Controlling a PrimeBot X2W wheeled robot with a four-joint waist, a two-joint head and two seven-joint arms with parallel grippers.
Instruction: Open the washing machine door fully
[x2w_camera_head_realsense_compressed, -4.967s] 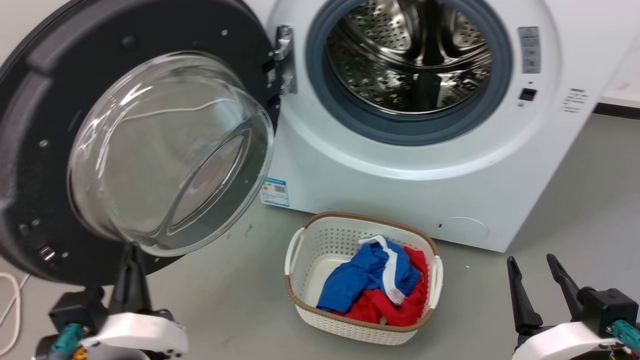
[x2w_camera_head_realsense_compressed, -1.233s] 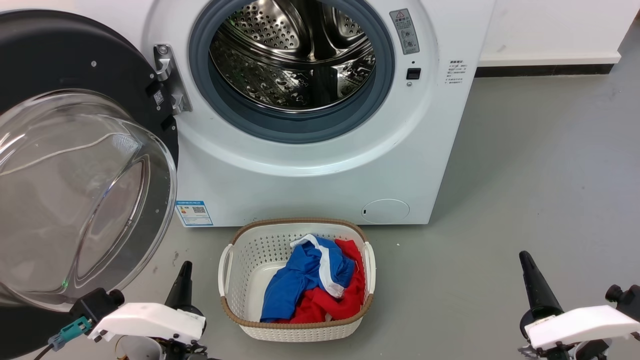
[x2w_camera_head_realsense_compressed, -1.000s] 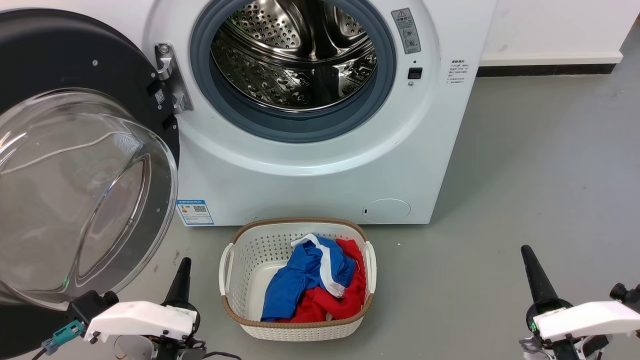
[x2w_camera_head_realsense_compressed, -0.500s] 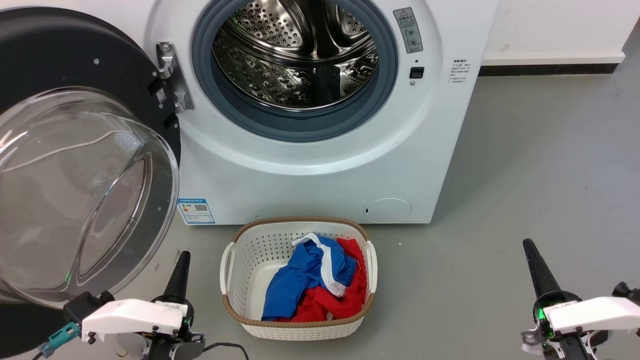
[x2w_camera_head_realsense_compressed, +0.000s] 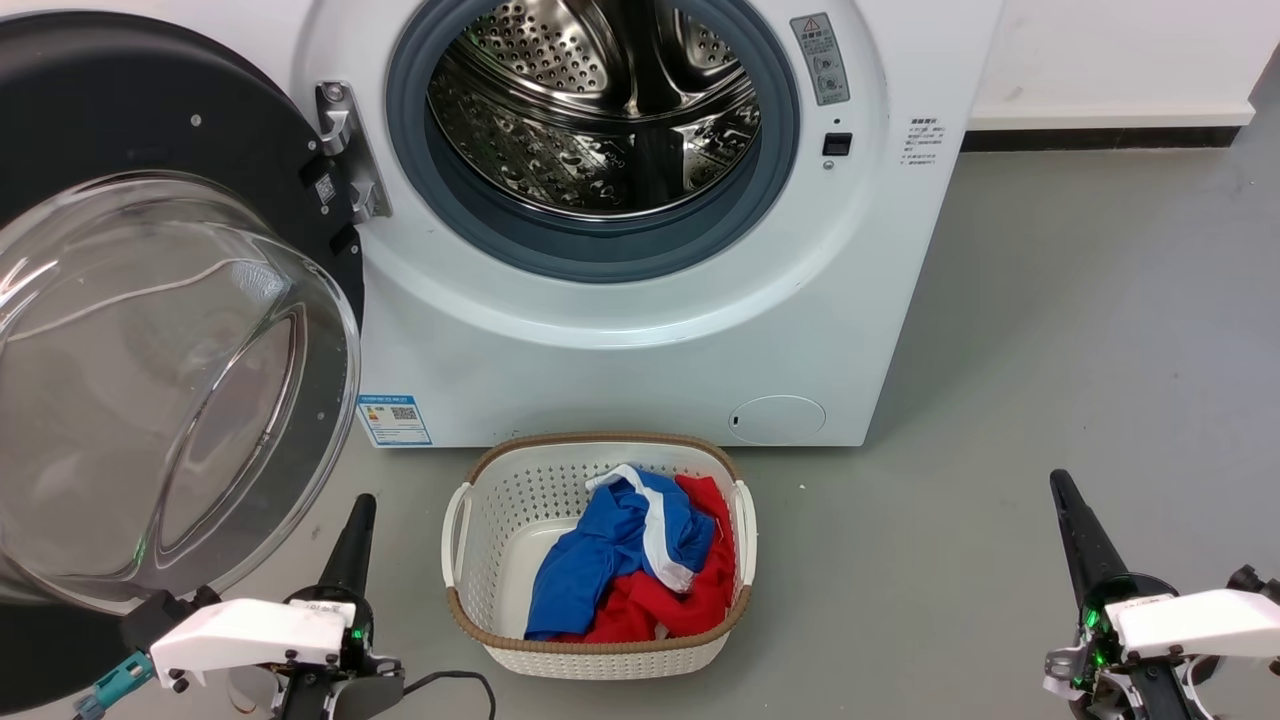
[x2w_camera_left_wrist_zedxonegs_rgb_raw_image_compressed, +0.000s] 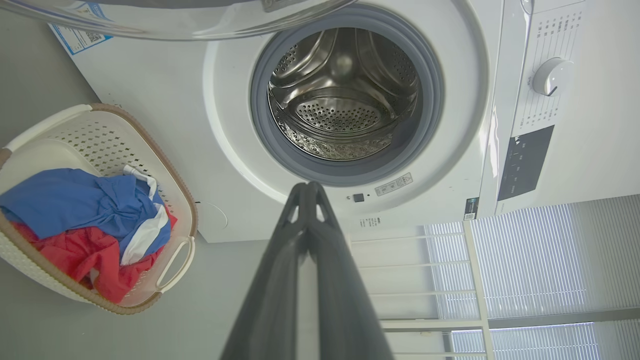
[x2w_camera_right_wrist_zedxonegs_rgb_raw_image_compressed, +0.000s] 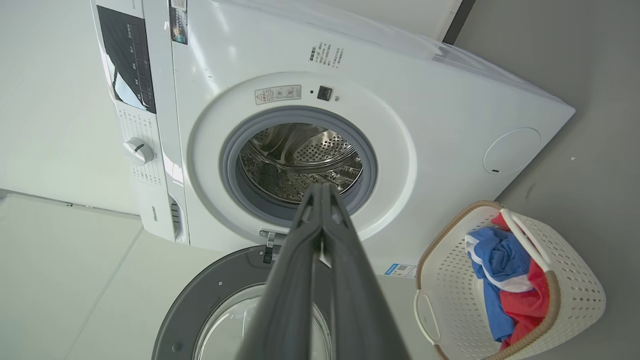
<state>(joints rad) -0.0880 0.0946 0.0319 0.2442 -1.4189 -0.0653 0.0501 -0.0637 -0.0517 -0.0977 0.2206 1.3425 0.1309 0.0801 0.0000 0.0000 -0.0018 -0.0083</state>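
The white washing machine (x2w_camera_head_realsense_compressed: 620, 340) stands open, its grey-ringed steel drum (x2w_camera_head_realsense_compressed: 595, 120) bare. The washing machine door (x2w_camera_head_realsense_compressed: 150, 130), a black disc with a clear glass bowl (x2w_camera_head_realsense_compressed: 170, 390), is swung far out to the left on its hinge (x2w_camera_head_realsense_compressed: 345, 150). My left gripper (x2w_camera_head_realsense_compressed: 358, 510) is shut and empty, low at the left, just below the glass bowl's rim and apart from it. My right gripper (x2w_camera_head_realsense_compressed: 1062, 487) is shut and empty at the lower right, far from the machine. The left wrist view looks along the shut left gripper (x2w_camera_left_wrist_zedxonegs_rgb_raw_image_compressed: 307, 186) at the drum (x2w_camera_left_wrist_zedxonegs_rgb_raw_image_compressed: 345, 100); the right wrist view shows the shut right gripper (x2w_camera_right_wrist_zedxonegs_rgb_raw_image_compressed: 320, 187) and the door (x2w_camera_right_wrist_zedxonegs_rgb_raw_image_compressed: 200, 300).
A white perforated laundry basket (x2w_camera_head_realsense_compressed: 470, 500) with blue and red clothes (x2w_camera_head_realsense_compressed: 630, 570) sits on the grey floor just before the machine, between my grippers. Grey floor (x2w_camera_head_realsense_compressed: 1080, 330) stretches to the right. A white wall with a dark skirting (x2w_camera_head_realsense_compressed: 1090, 140) runs behind.
Since five seconds ago the head camera has turned right, and both grippers have closed. Over the last second the left gripper moved slightly and the right one rose a little.
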